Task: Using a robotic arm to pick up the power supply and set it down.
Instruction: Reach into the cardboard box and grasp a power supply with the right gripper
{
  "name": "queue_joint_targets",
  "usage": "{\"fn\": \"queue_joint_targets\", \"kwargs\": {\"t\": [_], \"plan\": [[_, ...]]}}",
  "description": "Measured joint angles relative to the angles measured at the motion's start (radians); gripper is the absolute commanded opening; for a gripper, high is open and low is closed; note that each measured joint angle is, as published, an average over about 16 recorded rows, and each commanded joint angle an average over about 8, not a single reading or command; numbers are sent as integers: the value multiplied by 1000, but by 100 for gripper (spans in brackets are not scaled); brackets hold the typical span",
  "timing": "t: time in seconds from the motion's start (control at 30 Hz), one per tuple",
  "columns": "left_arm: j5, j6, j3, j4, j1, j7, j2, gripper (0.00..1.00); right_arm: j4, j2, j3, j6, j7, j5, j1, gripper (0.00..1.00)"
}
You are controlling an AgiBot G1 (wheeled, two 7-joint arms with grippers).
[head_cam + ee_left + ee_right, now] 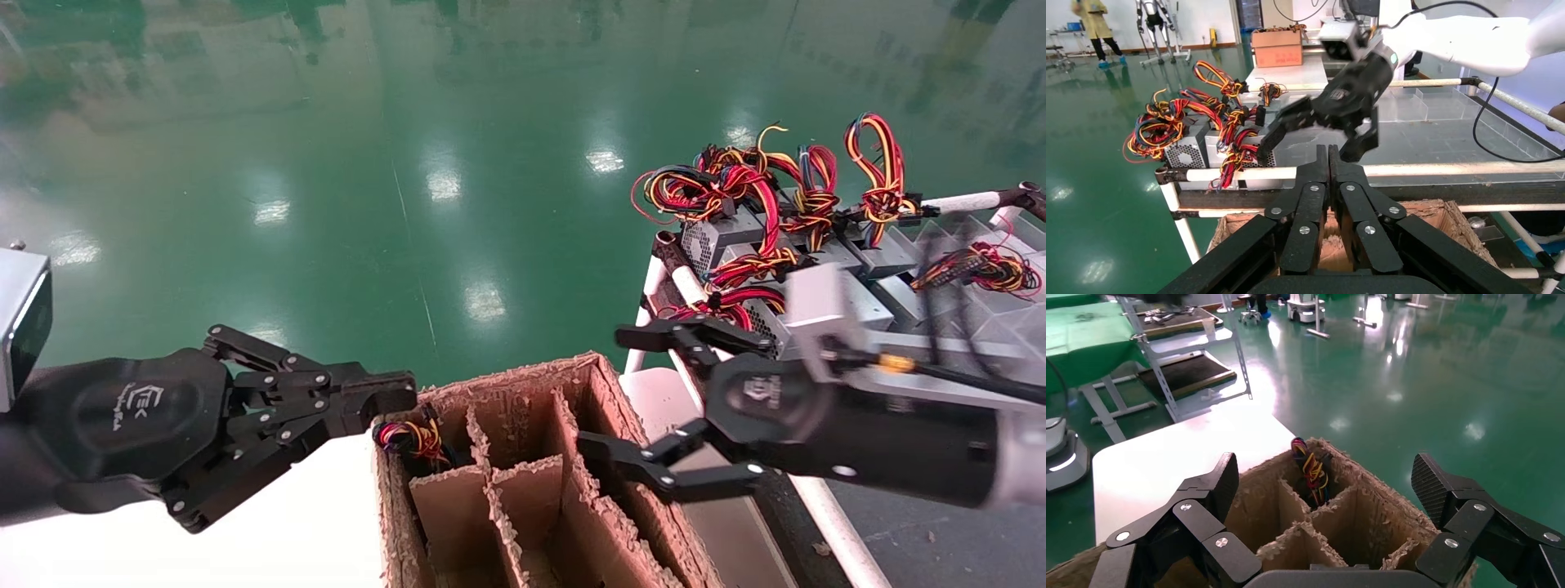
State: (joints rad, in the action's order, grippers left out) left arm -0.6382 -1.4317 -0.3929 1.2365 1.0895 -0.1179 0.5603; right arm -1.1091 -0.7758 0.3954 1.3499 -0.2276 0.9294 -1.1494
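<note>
Right gripper (629, 396) spread wide over six-cell carton (523, 457); left gripper (392, 392) closed, empty.

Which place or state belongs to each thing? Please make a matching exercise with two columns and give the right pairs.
Column one:
1. left end effector
2. right end effector
3. power supplies
4. cardboard box

Column two:
a. open, empty, above the divided compartments
b. standing in a row on the rack, wires on top
c. shut, empty, beside the box's corner
d. holds a wire bundle in one far compartment

Pairs: 1-c, 2-a, 3-b, 4-d
</note>
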Motion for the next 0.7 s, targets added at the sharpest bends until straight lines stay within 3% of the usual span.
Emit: {"fn": "queue_joint_targets", "kwargs": {"t": [0.1,0.17,0.37,0.43,0.7], "plan": [[0,0,0,0,0,0,0,0,48,-53,26,-13,5,32,-22,100],[0,0,0,0,0,0,0,8,83,-89,43,-20,11,51,-36,100],[0,0,0,0,0,0,0,83,189,-197,86,-35,43,97,-72,100],[0,0,0,0,0,0,0,100,222,-230,97,-39,58,110,-81,100],[0,0,0,0,0,0,0,100,334,-336,130,-58,120,148,-106,100]]}}
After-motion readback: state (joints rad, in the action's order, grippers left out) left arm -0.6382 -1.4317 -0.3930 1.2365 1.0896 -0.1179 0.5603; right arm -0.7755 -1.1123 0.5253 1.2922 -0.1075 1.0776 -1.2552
